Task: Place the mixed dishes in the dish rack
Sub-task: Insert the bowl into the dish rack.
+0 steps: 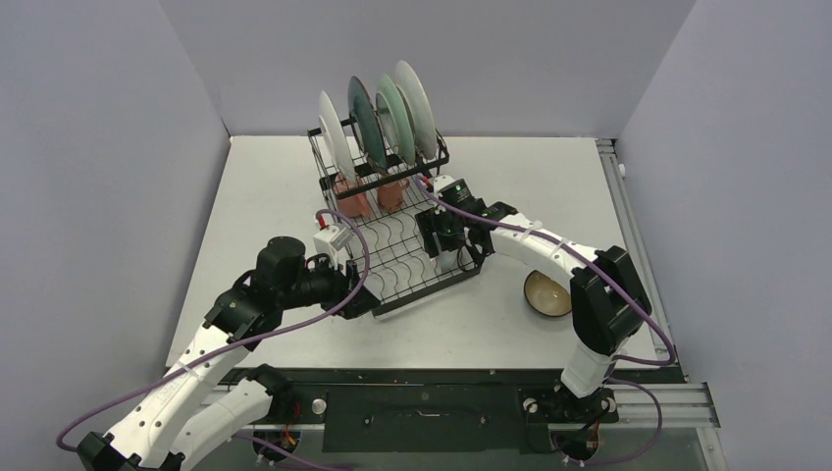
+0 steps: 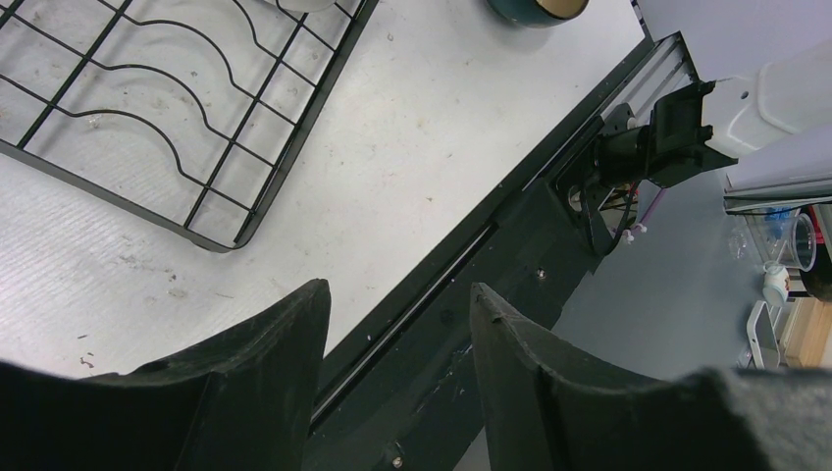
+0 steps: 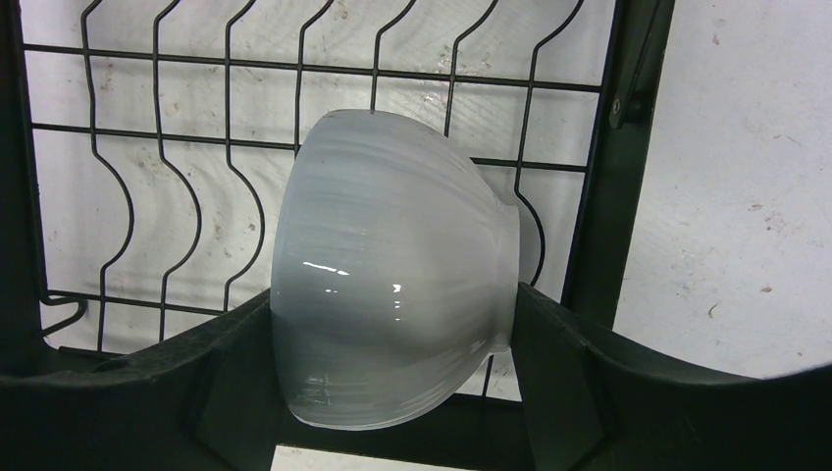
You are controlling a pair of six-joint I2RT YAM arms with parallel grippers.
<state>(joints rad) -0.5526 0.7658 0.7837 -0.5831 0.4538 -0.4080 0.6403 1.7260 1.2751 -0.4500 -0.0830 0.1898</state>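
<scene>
The black wire dish rack (image 1: 432,291) stands mid-table. Several plates (image 1: 392,120) sit upright in its top slots, and two pink mugs (image 1: 390,194) rest below them. My right gripper (image 3: 392,294) is opening around the white bowl (image 3: 392,255), which is on its side just over the lower tray's wires (image 3: 177,211); in the top view the right gripper (image 1: 446,253) hangs over the tray's right part. The dark brown-gold bowl (image 1: 546,292) sits on the table right of the rack. My left gripper (image 2: 399,287) is open and empty by the rack's front left corner (image 2: 221,235).
The black base rail (image 1: 442,378) runs along the table's near edge. Grey walls close in the left, back and right. The dark bowl's rim (image 2: 538,8) shows at the top of the left wrist view.
</scene>
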